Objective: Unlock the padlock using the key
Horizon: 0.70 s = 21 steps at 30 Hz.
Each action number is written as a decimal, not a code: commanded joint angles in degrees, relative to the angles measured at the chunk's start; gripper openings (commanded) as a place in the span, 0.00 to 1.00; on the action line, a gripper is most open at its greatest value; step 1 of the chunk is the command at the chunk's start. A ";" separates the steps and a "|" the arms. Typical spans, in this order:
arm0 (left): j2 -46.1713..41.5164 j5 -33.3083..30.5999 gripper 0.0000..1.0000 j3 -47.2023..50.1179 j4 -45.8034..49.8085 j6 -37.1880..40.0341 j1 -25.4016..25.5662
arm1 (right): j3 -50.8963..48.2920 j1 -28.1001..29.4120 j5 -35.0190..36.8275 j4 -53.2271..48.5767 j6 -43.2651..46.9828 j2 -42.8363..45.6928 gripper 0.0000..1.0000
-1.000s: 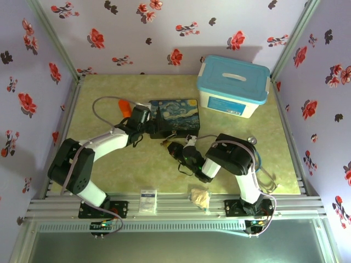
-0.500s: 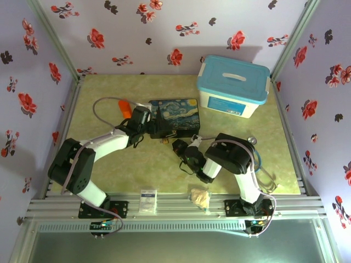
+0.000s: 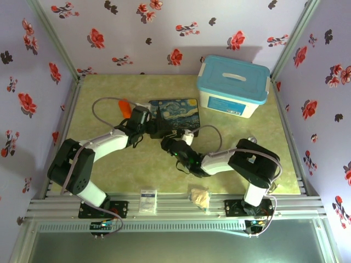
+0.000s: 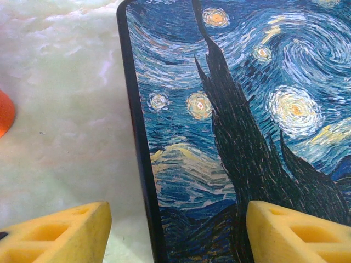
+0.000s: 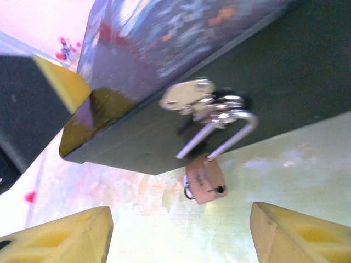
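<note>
The padlock [image 5: 205, 179] hangs on the painted box [image 5: 164, 44], and I have nothing in my grip.

My right gripper [image 5: 175, 227] is spread wide with nothing between its yellow fingers [image 5: 60, 235]. The little gold padlock hangs just past them. Its silver shackle [image 5: 225, 134] is hooked through the latch [image 5: 192, 97] on the box's dark side, low over the table [image 5: 285, 164]. My left gripper [image 4: 175, 235] is spread wide too. One finger is over the table, one is over the painted lid, and the box's edge sits between them.
</note>
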<state>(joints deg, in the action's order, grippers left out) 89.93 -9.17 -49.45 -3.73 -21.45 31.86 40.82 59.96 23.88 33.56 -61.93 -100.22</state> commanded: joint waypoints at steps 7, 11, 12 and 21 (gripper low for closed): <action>-0.28 0.63 0.67 1.86 3.83 -0.05 -1.00 | 9.81 0.33 2.24 -25.50 8.07 -4.79 0.67; -0.05 1.17 0.67 2.25 2.85 -0.43 -1.11 | 10.62 0.40 1.76 -24.95 8.96 -6.55 0.69; 0.07 1.24 0.67 2.25 2.83 -0.49 -1.19 | 10.85 0.48 1.53 -23.90 9.63 -6.91 0.69; 0.11 2.16 0.67 2.39 2.41 -0.78 -1.52 | 16.50 0.50 1.69 -25.77 12.26 -11.18 0.70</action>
<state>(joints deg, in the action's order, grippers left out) 89.93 -7.27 -48.73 -4.91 -22.13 31.09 55.20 60.34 24.99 10.31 -51.27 -109.01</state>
